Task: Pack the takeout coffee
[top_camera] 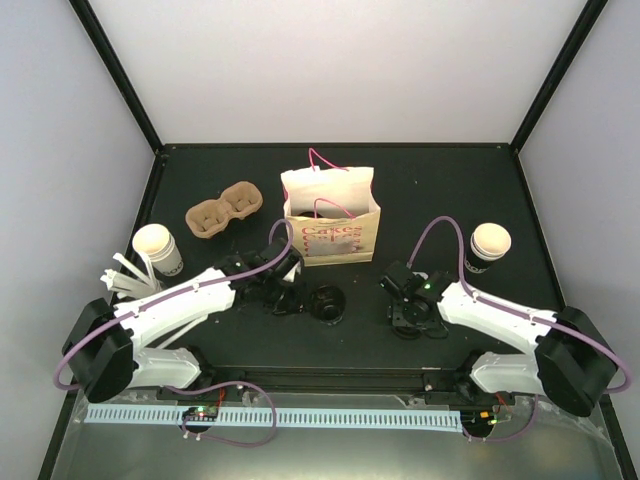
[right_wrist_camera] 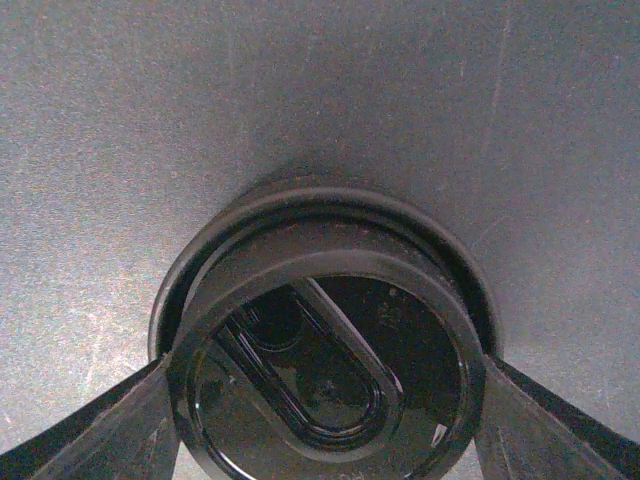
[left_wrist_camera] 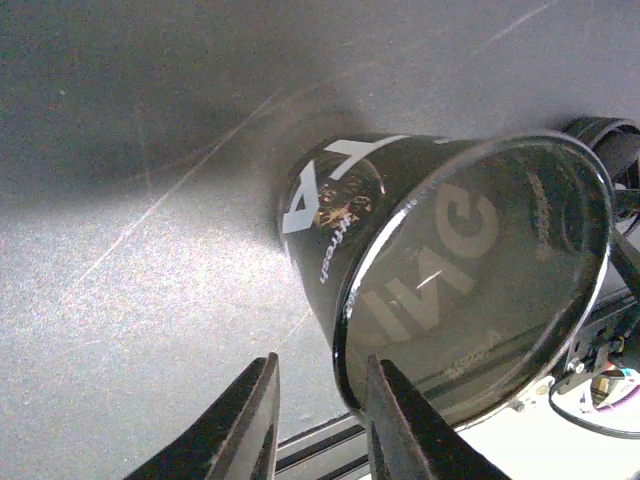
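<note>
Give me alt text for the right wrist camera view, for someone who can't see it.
A round black lid lies on the dark table, filling the lower frame, with an oval ridge across its face. The right tool's two fingers flank it, one at each side.

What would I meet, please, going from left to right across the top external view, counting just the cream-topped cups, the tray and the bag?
First a cream-topped, white paper cup, then the brown pulp two-cup tray, then the white paper bag with pink handles, then the second cream-topped paper cup.
</note>
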Available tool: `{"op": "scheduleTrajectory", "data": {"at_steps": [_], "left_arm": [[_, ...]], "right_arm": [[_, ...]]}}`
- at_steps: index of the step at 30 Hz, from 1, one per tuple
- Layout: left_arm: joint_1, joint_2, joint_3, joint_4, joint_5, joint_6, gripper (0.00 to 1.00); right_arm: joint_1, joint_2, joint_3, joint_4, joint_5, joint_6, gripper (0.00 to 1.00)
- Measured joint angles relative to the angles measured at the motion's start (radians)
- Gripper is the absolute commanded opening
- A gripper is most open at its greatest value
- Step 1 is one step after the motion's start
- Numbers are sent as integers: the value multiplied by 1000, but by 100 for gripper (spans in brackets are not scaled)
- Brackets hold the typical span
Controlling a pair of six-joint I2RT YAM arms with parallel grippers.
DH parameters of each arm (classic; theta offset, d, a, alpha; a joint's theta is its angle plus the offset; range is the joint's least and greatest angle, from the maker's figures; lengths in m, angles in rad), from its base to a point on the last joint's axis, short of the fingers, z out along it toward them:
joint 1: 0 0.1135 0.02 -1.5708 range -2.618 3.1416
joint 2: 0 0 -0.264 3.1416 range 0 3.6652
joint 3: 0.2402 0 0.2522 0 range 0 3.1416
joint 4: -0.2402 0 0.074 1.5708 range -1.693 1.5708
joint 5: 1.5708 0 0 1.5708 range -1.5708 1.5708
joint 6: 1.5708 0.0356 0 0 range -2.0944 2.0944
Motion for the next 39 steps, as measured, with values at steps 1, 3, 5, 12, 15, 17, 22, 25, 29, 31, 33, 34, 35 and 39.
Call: {"op": "scheduleTrajectory", "data": {"at_steps": [1, 3, 5, 12, 15, 17, 22, 25, 29, 31, 33, 34, 35, 39], "left_arm": [[0, 0, 4, 0, 0, 0, 29], [0, 0, 6, 1, -1, 0, 31], [0, 0, 9, 0, -1, -1, 33], [0, -17, 18, -8, -5, 2, 42], [0, -28, 37, -11, -10, 8, 45], [0, -42, 47, -10, -10, 17, 48], [-5, -93, 61, 12, 6, 59, 50], [-14, -109, 61, 47, 37, 81, 51], [-32, -110, 61, 101, 80, 99, 52], [-39, -110, 61, 133, 108, 110, 54], [-45, -111, 59, 170, 135, 119, 55], [-50, -115, 54, 198, 151, 124, 56], [-53, -117, 51, 212, 163, 129, 56], [-82, -128, 27, 307, 195, 140, 57]], "right_arm": [[0, -4, 0, -1, 0, 0, 75], [0, -15, 2, -6, 0, 0, 74], [0, -26, 8, -15, 0, 0, 74], [0, -65, 41, -57, 5, 0, 75], [0, -94, 48, -61, 15, 0, 75], [3, -89, 79, -108, 18, 0, 77], [31, -160, 188, -131, 77, -5, 76], [0, -190, 220, -187, 85, -9, 77], [-15, -192, 210, -172, 97, -31, 78], [-14, -165, 241, -216, 124, -25, 82], [3, -179, 239, -183, 161, -34, 78], [-9, -197, 225, -169, 148, -45, 78], [-29, -202, 225, -179, 142, -50, 79], [-36, -237, 227, -154, 149, -61, 70]]}}
